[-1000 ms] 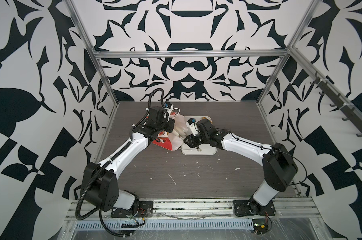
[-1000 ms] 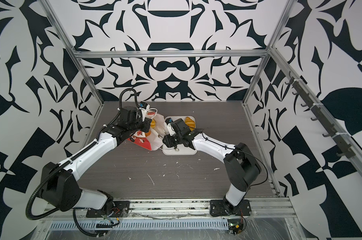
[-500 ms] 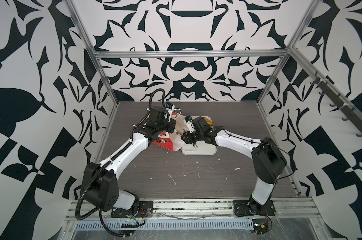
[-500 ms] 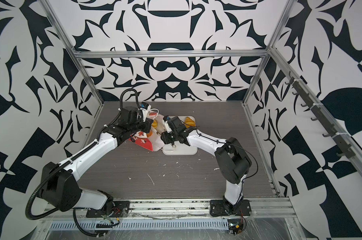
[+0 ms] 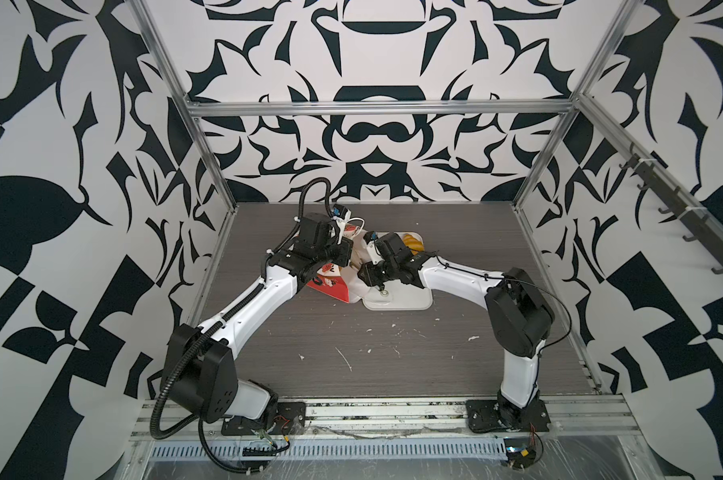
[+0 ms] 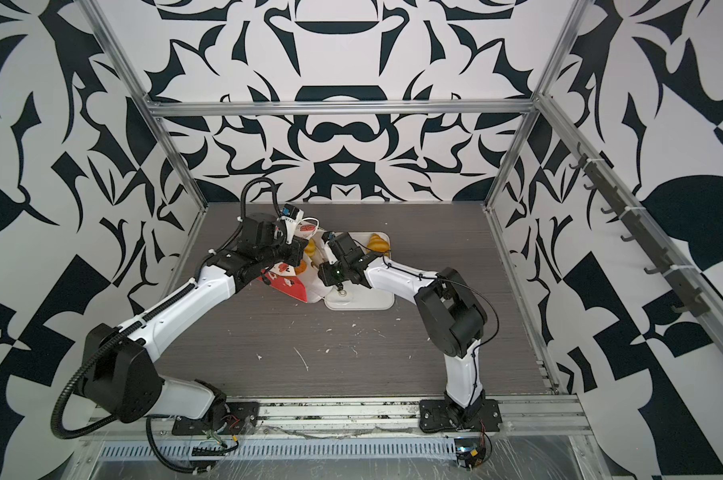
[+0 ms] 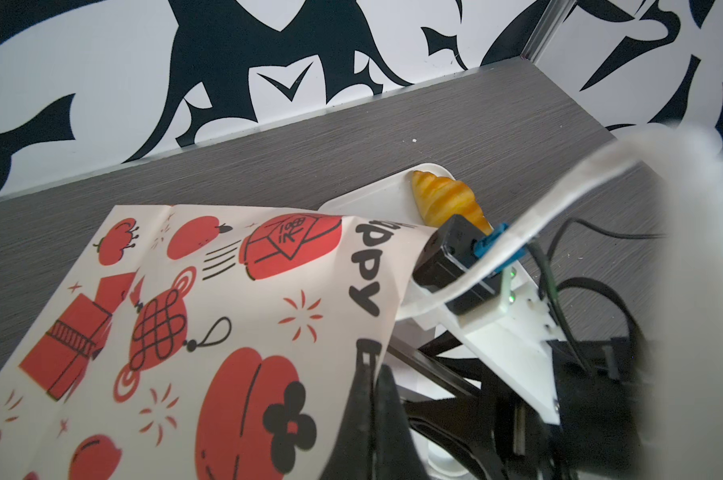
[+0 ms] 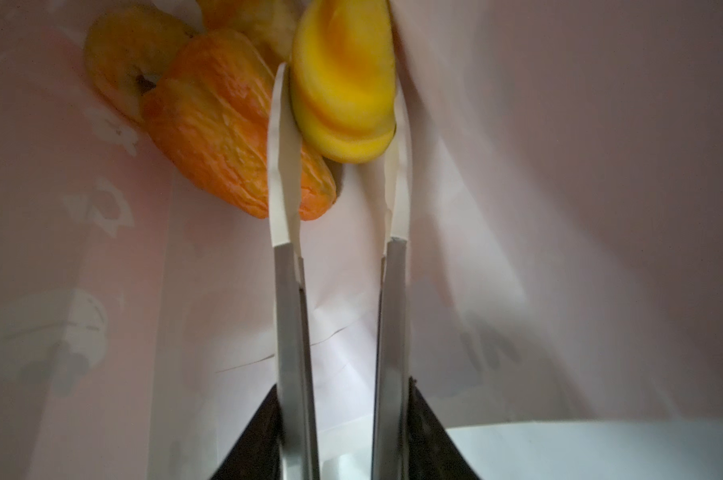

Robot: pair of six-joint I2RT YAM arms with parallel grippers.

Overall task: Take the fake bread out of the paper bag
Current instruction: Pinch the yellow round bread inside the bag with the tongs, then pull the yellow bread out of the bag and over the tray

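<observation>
At the left, the left tool [image 7: 370, 399] is fully closed and, as far as the wrist view shows, pinches the rim of the red-and-white printed paper gift bag [image 7: 226, 311]. The bag lies tilted on the dark grey wood-grain desk [image 5: 351, 353], with its mouth turned toward the right arm.

Inside the bag we see the fake bread:
- a pale ring-shaped toy bagel [image 8: 122, 70];
- an orange ridged toy pastry [image 8: 226, 137] overlapping it;
- a yellow glossy toy croissant [image 8: 347, 116].

We judge these pieces light and slightly yielding. Their glossy skin may slip out of a shallow pinch. We recommend gripping the croissant across its thick middle, not at a tapered tip. The paper walls look thin and easily creased, so we advise against dragging the tool along them.

The right tool [image 8: 339, 83] is deep inside the bag. Its jaws are partly closed, with one fingertip against each side of the yellow croissant. The orange pastry lies just beside it, against the outer face of one finger.

At the right, a golden toy croissant [image 7: 447, 199] lies outside the bag on the flat white rectangular tray [image 5: 413, 300].
</observation>
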